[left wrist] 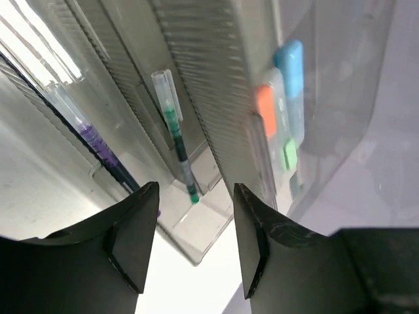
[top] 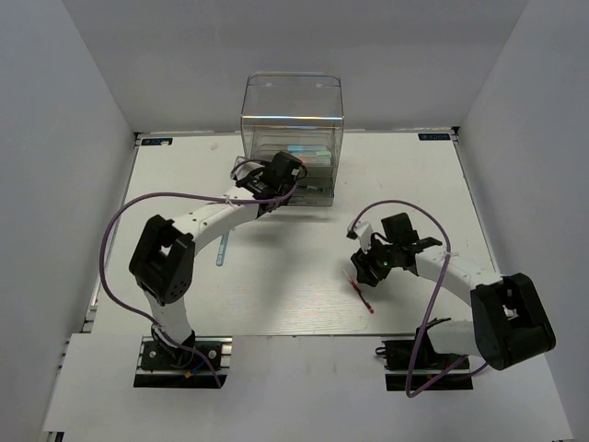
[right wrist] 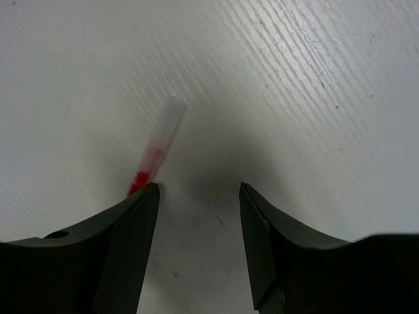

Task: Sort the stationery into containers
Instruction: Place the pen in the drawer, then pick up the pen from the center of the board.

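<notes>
- Tabletop (top: 304,276): white, walled on three sides; both arms are bolted at the near edge.
- Organiser (top: 293,101): tall clear box at the far centre of the tabletop, with shallow trays stacked inside its lower part.
- Left hand (top: 276,180): right at the organiser's front. Wrist view: fingers spread wide with nothing between them (left wrist: 195,196), facing the tray fronts.
- Right hand (top: 373,267): low over the tabletop, right of centre. Fingers apart, gripping nothing (right wrist: 198,196).
- Markers, left wrist view, blurred: one orange-capped marker (left wrist: 265,111) and one light-blue marker (left wrist: 291,62) side by side inside the organiser.
- Green pen (left wrist: 175,134): in a tray, lying lengthwise.
- Purple pen (left wrist: 91,137): in the neighbouring tray.
- Red pen (top: 359,293): flat on the tabletop under the right hand. In the wrist view (right wrist: 157,150) it runs in beside the left-side finger; cannot tell whether they touch.
</notes>
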`<state>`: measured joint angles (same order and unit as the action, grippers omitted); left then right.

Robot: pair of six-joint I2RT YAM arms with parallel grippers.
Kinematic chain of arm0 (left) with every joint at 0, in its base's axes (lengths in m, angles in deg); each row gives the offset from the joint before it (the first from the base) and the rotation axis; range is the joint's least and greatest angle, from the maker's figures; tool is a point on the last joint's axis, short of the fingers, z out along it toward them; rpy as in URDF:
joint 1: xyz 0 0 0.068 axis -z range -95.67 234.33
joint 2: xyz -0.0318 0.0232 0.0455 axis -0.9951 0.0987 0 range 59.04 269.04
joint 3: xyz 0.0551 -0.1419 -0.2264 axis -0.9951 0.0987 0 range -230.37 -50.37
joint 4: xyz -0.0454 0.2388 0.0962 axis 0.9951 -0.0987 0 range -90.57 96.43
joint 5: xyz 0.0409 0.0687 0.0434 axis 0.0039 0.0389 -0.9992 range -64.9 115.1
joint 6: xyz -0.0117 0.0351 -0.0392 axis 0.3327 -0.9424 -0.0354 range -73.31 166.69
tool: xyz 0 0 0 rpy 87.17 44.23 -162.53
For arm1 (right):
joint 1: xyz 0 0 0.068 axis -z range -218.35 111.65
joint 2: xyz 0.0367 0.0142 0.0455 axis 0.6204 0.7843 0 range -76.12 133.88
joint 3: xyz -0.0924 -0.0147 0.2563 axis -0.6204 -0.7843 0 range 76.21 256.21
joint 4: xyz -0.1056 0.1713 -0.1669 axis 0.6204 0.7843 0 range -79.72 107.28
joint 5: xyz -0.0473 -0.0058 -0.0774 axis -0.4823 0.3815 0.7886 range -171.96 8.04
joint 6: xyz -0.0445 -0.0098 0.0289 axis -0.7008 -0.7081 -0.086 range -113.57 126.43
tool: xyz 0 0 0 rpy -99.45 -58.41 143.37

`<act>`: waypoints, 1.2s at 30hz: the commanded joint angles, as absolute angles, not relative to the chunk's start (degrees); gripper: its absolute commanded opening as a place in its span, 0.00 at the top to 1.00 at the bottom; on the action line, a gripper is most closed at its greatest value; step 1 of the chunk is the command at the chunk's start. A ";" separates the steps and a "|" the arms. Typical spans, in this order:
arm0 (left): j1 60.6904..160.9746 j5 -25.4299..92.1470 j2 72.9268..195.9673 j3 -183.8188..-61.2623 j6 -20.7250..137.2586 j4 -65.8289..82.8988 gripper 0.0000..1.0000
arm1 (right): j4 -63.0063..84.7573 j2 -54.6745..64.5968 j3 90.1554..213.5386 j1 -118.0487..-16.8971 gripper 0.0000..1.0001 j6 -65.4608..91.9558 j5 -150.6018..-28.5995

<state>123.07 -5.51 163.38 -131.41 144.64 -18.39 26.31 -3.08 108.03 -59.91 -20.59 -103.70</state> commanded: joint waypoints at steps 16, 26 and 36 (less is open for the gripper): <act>123.72 -11.03 138.07 -113.94 115.07 -25.38 0.31 | 31.46 -4.32 115.06 -65.15 0.40 -21.78 -104.11; 123.18 -14.19 131.64 -104.34 113.40 -32.14 0.09 | 33.66 0.95 115.94 -70.33 0.40 -21.43 -105.69; 122.65 -14.72 133.48 -103.19 107.86 -34.61 0.02 | 32.17 5.09 115.50 -75.08 0.45 -17.65 -96.12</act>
